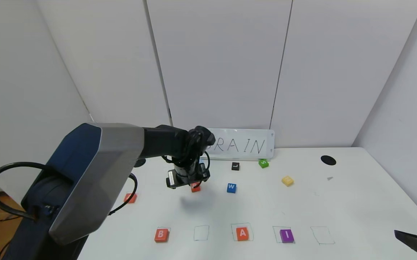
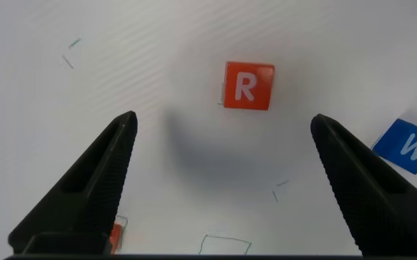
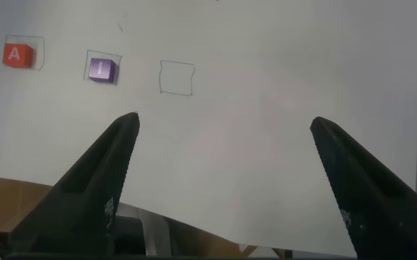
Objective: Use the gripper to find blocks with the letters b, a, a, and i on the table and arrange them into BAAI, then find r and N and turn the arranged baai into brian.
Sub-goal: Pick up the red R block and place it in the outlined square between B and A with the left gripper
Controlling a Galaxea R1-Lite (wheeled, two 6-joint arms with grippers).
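- Our left tool hangs over the middle of the large white surface, its dark fingers spread wide and gripping nothing.
- Directly beneath it lies the small flat orange square R block, clear of both fingers; in the head view only an edge peeks out from under the wrist.
- Just beside it sits the blue W block.
- Along the near edge, the orange B block, orange A block and purple I block rest in pen-drawn squares, with an empty square between B and A.
- The yellow N block waits farther back, to the right.
- Another orange block lies at far left, its letter unreadable.
- Our right tool is parked at the near right corner, wide open and empty.
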